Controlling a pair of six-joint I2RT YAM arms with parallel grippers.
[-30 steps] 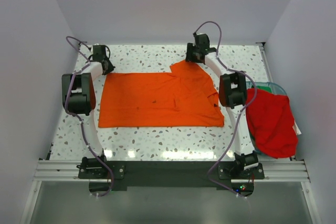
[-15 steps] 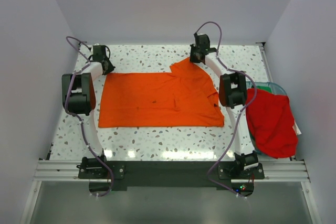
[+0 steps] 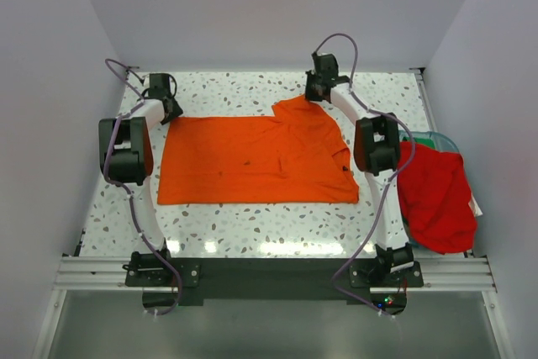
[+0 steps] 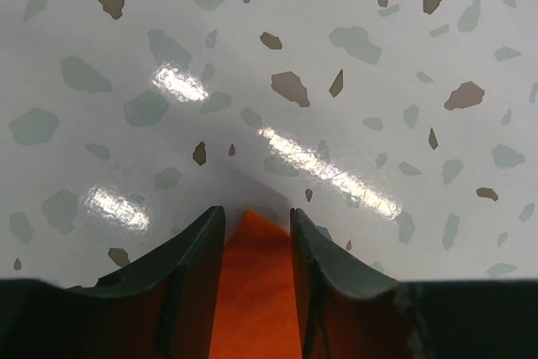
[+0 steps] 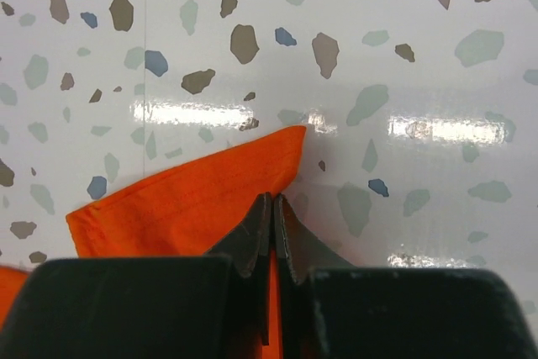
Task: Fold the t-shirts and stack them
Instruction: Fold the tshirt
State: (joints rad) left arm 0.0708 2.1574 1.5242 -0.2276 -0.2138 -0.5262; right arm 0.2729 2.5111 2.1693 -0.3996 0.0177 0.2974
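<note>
Fingers [image 4: 197,266] of the left gripper [image 4: 256,218] stand apart, a corner of the bright orange cloth t-shirt [image 4: 256,300] between them; right wrist: right gripper [image 5: 273,201] clamped on its far edge; from above, it lies spread, folding barely begun; deep red cloth t-shirt [image 3: 433,195] heaped at right; nothing stacked.

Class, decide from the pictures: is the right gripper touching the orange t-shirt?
Touching. The right wrist view shows the right gripper with its jaws shut on a fold of the orange t-shirt, just behind the cloth's pointed corner.
</note>
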